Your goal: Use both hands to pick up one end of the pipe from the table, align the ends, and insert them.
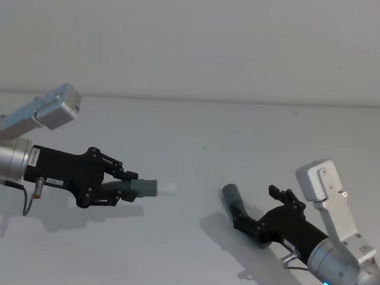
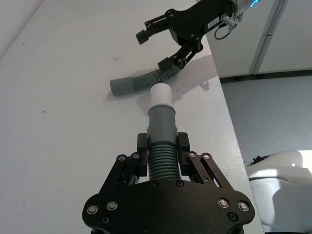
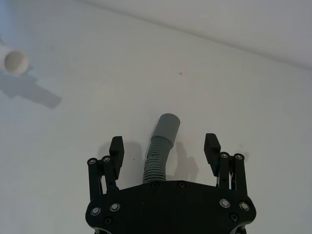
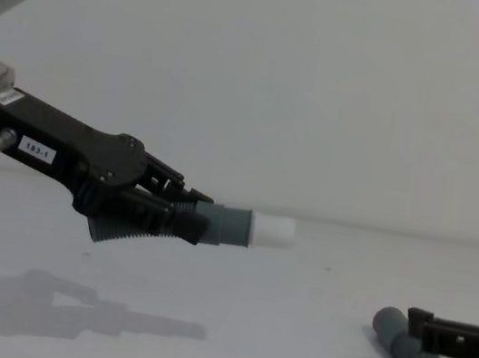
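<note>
Two hands are over the white desk (image 1: pixel 197 130). The left hand (image 4: pixel 192 213) has a small white label (image 4: pixel 39 150) on its black body. In the chest view it seems to read "183-1", but the last sign is not sure. A similar label on the other hand is too small to read.

The left hand comes in from the left side of the head view and is raised above the desk, with its shadow lying below it. It stretches almost level towards the right of the frame, from a silver wrist (image 1: pixel 5 158). Its fingers are pressed on the short hose piece (image 1: pixel 145 188) and pinch it at the ribbed part. The smooth grey tube and the white tip (image 1: pixel 166 187) stick out past the fingers and point to the right side of the frame.

The right hand (image 1: pixel 257 208) enters from the lower right corner of the head view, low over the desk and pointing up and left. Its fingers are spread wide. The long ribbed hose (image 3: pixel 157 158) lies on the desk between them, and in the right wrist view it touches neither finger. The smooth cuff (image 3: pixel 168 124) of the hose reaches beyond the fingertips, well apart from the white tip.
</note>
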You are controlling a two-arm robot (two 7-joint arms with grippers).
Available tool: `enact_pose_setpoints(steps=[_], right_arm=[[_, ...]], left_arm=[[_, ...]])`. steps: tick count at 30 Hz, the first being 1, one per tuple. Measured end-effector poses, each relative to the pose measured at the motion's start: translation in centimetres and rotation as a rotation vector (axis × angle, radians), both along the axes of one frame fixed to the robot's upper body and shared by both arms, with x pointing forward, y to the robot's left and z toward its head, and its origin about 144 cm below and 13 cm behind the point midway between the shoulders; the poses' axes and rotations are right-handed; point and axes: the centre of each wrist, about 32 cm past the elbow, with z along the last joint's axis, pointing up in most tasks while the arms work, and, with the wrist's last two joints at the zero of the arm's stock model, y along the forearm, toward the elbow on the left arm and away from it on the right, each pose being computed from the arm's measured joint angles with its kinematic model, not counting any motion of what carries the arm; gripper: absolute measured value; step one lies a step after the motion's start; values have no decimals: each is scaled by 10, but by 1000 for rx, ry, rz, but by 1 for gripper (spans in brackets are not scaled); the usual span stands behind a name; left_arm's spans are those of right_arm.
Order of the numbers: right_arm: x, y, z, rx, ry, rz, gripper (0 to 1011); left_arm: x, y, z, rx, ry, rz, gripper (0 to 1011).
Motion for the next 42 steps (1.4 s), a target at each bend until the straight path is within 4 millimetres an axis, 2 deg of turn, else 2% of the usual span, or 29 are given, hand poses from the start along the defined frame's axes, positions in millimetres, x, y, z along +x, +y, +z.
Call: enact_pose_setpoints(steps=[23, 42], right_arm=[[16, 3, -14, 0, 45, -2, 1000], [20, 0, -19, 13, 97, 2, 1000]], left_arm=[[0, 0, 0, 0, 0, 0, 322], [0, 0, 0, 0, 0, 0, 322]])
